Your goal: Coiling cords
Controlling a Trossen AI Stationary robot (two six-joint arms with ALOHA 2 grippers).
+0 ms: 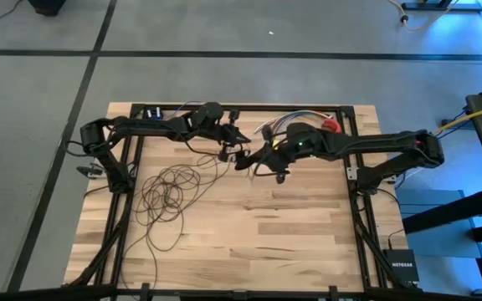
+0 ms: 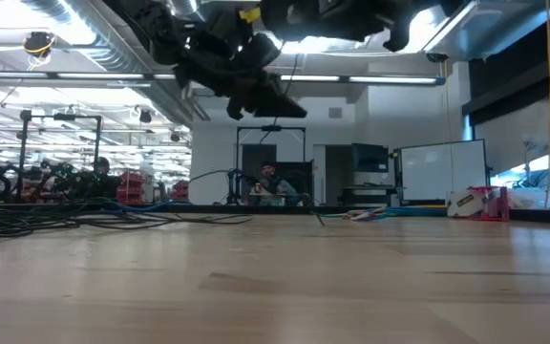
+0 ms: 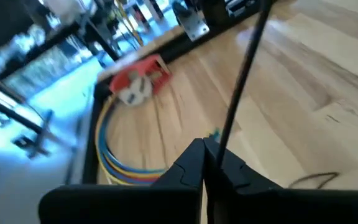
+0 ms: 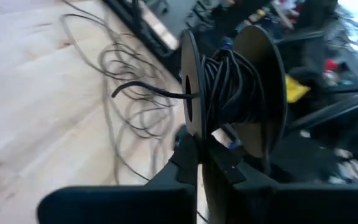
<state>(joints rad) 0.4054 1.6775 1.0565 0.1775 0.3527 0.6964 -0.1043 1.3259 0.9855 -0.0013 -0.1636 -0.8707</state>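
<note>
The cord is a thin dark wire. Its loose loops lie on the wooden table at the left, also seen in the right wrist view. Part of the cord is wound on a black spool, which my right gripper is shut on above the table's middle. A short cord end sticks out through the spool's near flange. My left gripper is shut on a stretch of the cord, just to the far left of the spool. My left gripper pinches the cord between its two fingertips. From there the cord runs straight away, clear of the table. My right gripper pinches the lower rim of the spool's near flange between its fingers, from below the spool. The spool stands on edge above the fingers, lifted clear of the table.
A bundle of multicoloured wires and a red and white object lie at the table's far edge, near the black frame rail. Bare wood spreads to the near right. In the low view both grippers hang high above the tabletop.
</note>
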